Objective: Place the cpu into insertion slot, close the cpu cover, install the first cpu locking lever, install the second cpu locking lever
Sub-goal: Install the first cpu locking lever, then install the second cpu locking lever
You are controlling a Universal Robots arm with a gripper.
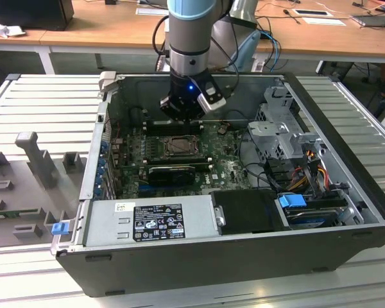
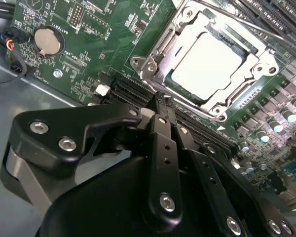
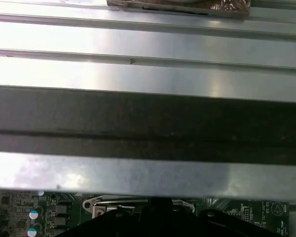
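The cpu (image 2: 205, 67) sits flat in the insertion slot (image 2: 163, 47) on the green motherboard (image 2: 89, 44), pale metal top facing up, as the second wrist view shows. The cpu cover (image 2: 259, 61) lies down over it: the silvery frame rings the chip on all sides, and the chip shows through its window. So placing and cover-closing look done. A thin wire lever (image 2: 222, 17) runs along the far side of the socket; whether it is hooked under its catch cannot be told, and the other lever cannot be made out with any certainty, so the state of both locking steps is open. The claw (image 2: 163, 106) hangs just short of the socket's near corner, above the black memory slots (image 2: 133, 91). Its black fingers (image 2: 160, 143) are drawn together to a narrow tip with nothing between them: clenched, holding nothing. In the exterior view the arm (image 1: 187, 38) reaches straight down into the open computer case (image 1: 256, 256), the claw (image 1: 179, 115) poised just above the socket (image 1: 178, 147). Power supply (image 1: 147, 221) and drive cage (image 1: 279, 128) lie well apart from the work. The case rests on a ribbed metal bench (image 1: 45, 109).
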